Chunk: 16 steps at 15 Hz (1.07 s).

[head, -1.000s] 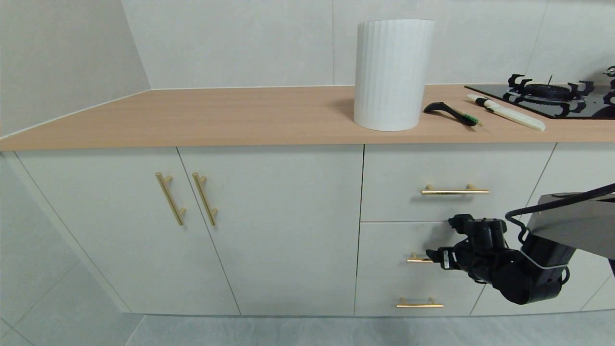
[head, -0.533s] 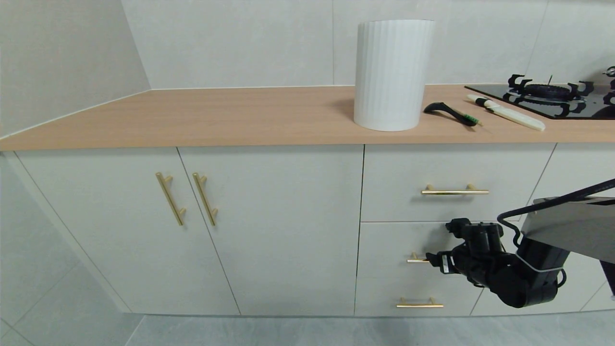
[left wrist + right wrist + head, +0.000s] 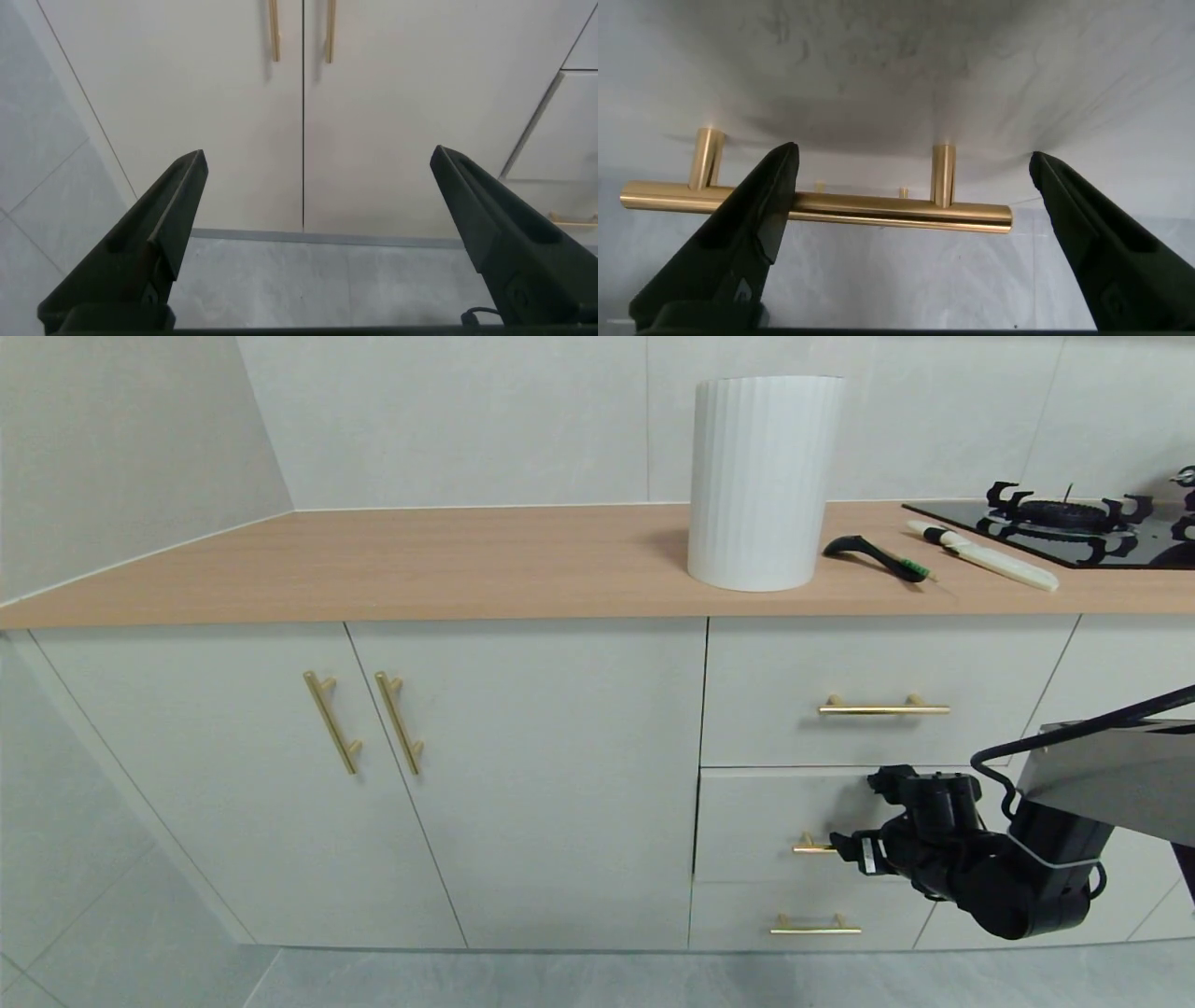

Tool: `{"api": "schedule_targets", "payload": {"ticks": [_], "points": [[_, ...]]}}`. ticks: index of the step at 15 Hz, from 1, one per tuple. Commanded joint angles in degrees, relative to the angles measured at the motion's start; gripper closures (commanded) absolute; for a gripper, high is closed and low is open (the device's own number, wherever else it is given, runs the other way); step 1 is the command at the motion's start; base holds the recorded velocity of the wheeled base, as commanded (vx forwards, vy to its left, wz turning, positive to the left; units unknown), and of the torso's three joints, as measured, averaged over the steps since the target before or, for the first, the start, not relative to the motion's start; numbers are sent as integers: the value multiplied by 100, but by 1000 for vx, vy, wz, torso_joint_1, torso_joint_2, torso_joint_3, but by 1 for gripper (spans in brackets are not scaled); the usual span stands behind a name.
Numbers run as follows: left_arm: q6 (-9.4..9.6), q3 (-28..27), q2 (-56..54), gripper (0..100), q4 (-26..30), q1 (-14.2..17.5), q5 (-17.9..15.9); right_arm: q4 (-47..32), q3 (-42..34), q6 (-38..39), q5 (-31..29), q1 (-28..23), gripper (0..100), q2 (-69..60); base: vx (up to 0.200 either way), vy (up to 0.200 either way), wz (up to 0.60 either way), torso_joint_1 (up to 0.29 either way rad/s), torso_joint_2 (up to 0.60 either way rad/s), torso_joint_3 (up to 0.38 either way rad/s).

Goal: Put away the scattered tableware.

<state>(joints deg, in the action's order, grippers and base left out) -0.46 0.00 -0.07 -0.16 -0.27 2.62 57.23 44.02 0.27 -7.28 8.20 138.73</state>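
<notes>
On the wooden counter [image 3: 420, 560] lie a black utensil with a green band [image 3: 878, 556] and a white knife [image 3: 985, 560], to the right of a tall white ribbed container [image 3: 761, 481]. My right gripper [image 3: 837, 846] is low at the brass handle [image 3: 808, 847] of the middle drawer [image 3: 766, 821], whose front stands slightly out from the cabinet. In the right wrist view its fingers [image 3: 761, 233] are spread wide at the handle [image 3: 878, 213], right gripper [image 3: 912, 163] open. My left gripper [image 3: 318, 157] is open and empty, facing the double cabinet doors [image 3: 392, 112] near the floor.
A black gas hob [image 3: 1064, 523] sits at the counter's right end. A top drawer [image 3: 882, 709] and a bottom drawer [image 3: 814, 927] with brass handles frame the middle one. Two cabinet doors [image 3: 373, 775] with upright handles are to the left. Grey tiled floor lies below.
The middle drawer has come out a little, a gap showing along its top edge. The right gripper has shifted slightly back and down with the handle.
</notes>
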Motion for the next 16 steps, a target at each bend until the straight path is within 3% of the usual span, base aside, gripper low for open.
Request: {"api": "schedule_targets", "payload": {"ticks": [1,6,10,16], "points": [[2,0,7,0,-2,0,2,-98,-280,-9,42,41,0,-355,0,0,0,0,0,0],[2,0,7,0,-2,0,2,-1083,-860,-9,183,243,0,-1876,0,0,0,0,0,0],[2,0,7,0,-2,0,2,-2331,-886,-9,183,445,0,-3598,0,0,0,0,0,0],[2,0,7,0,-2,0,2,-2261,-350,167,121,691,0,-3221,0,0,0,0,0,0]]}}
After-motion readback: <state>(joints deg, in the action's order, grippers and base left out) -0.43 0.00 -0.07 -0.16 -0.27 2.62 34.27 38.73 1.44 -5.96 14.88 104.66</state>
